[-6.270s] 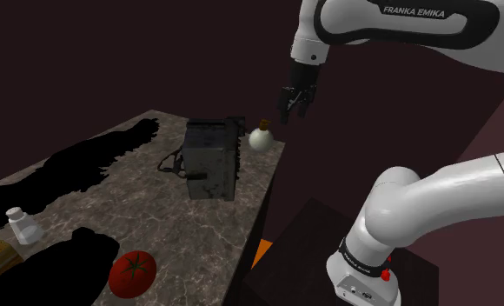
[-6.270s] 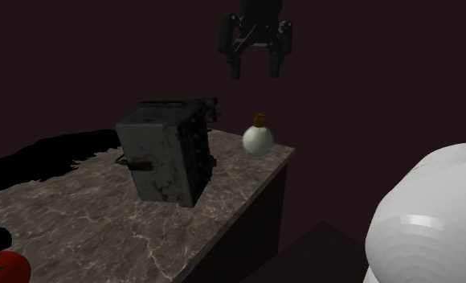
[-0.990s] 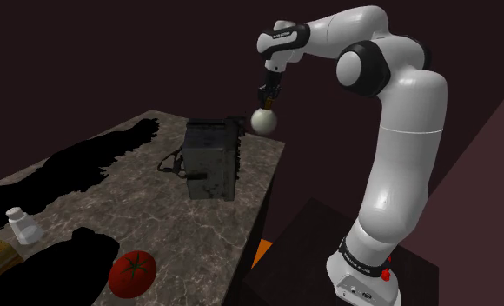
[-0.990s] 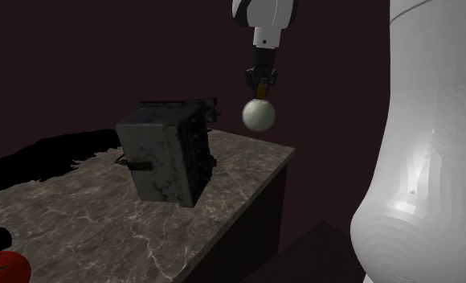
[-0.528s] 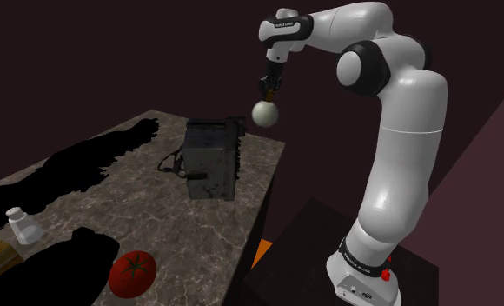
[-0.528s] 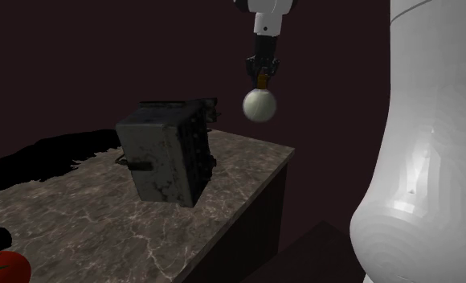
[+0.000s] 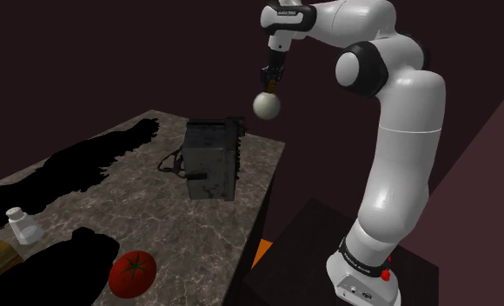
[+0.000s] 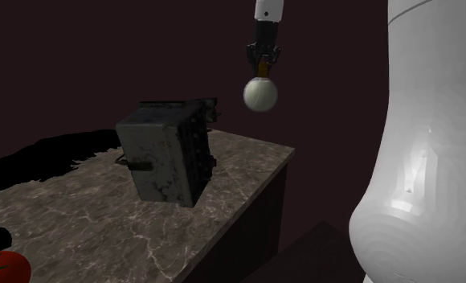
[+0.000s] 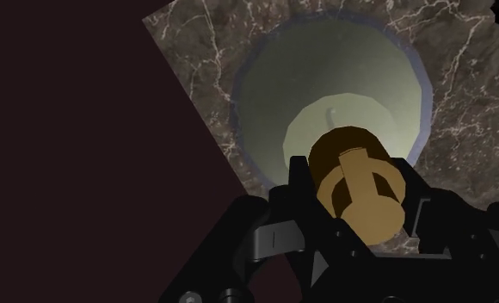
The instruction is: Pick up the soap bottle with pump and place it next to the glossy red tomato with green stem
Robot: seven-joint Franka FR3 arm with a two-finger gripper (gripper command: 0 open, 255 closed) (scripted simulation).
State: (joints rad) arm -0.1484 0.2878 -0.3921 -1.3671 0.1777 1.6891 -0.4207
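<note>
Soap bottle (image 7: 266, 105) (image 8: 260, 95) (image 9: 334, 95): pale round body with a brown pump top, hanging upright in the air, higher than the toaster (image 7: 212, 159) (image 8: 165, 157) and off to its side, clear of the countertop (image 7: 155, 217) (image 8: 103, 217) (image 9: 454, 86).
Gripper (image 7: 268, 81) (image 8: 263, 66) (image 9: 355, 185): pointing straight down above the toaster's level, its black fingers clamping the brown pump neck, the round body dangling below.
Toaster: dark and boxy, sitting on the veined stone countertop near its edge.
Tomato (image 7: 132, 270) (image 8: 2, 265): red with a green stem, lying well apart from the toaster at the countertop's near end.
Countertop: showing under the bottle in the wrist view, beside the toaster's corner of the slab.
Shaker (image 7: 23, 225): small, white-capped, standing well apart from the toaster, out past the tomato.
Arm (image 7: 398, 148): white, rising well above the toaster.
</note>
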